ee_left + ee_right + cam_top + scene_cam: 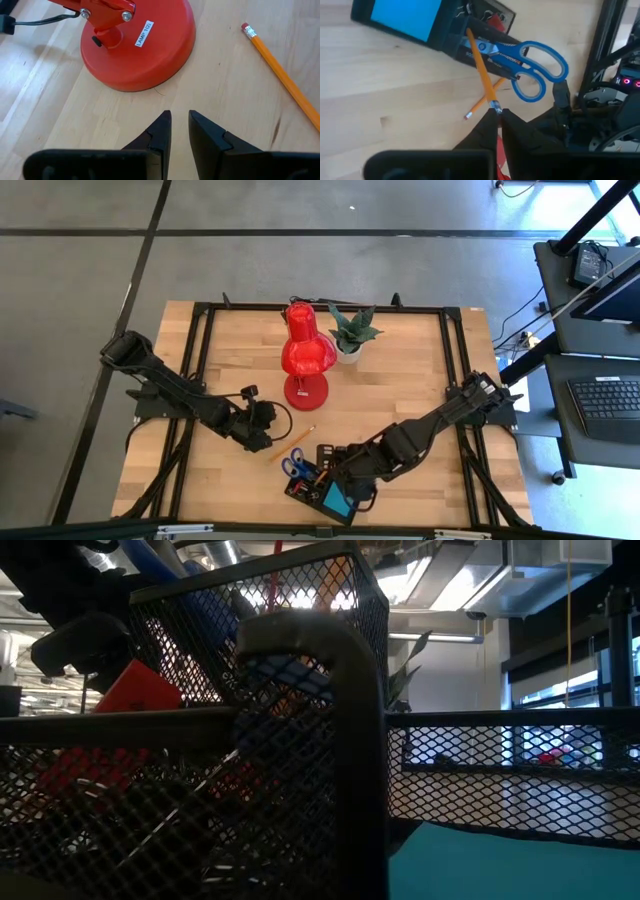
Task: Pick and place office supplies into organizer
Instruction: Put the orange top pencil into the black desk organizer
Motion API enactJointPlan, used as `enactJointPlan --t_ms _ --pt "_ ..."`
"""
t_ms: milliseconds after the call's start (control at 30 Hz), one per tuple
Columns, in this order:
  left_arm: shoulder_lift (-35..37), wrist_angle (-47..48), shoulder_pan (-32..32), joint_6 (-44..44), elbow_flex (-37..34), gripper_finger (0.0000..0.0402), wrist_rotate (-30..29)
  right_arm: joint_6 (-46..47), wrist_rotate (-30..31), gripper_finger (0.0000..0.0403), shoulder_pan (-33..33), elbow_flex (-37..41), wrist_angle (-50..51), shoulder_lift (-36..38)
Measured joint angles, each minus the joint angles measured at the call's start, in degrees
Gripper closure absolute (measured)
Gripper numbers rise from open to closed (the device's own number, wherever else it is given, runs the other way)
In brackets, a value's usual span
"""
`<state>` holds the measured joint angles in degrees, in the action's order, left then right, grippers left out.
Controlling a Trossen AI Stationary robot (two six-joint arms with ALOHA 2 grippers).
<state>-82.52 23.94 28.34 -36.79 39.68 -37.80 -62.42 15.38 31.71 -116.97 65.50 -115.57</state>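
Note:
The black mesh organizer (300, 490) sits near the table's front edge, with a blue note pad (400, 15) in one compartment. Blue-handled scissors (535, 65) lie with their blades in the organizer and their handles sticking out over its side. My right gripper (497, 114) hovers above the organizer, shut on an orange pencil (479, 62). A second orange pencil (285, 75) lies flat on the wood between the organizer and the lamp. My left gripper (180, 117) waits to the left of that pencil, slightly open, with nothing between its fingers. My right gripper pinches the pencil's eraser end (493, 104) between its two fingertips, coming slanting down from above. The pencil stands tilted below the fingers, and its point end (468, 34) rests inside an organizer compartment.
The red desk lamp's round base (140, 45) stands just beyond my left gripper, and its shade (305, 352) rises over the table's middle. A small green potted plant (350, 335) is at the far edge. Something red (492, 22) lies in the organizer.

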Motion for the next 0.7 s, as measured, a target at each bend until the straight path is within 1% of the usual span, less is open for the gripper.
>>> enactJointPlan --t_ms 267,700 --pt "0.0 0.0 0.0 0.0 0.0 0.0341 0.0 3.8 -0.2 0.036 0.0 0.0 -2.0 -0.1" --pt "0.0 0.0 0.0 0.0 0.0 0.0341 0.0 3.7 -0.6 0.0356 0.0 0.0 -1.8 -0.1"
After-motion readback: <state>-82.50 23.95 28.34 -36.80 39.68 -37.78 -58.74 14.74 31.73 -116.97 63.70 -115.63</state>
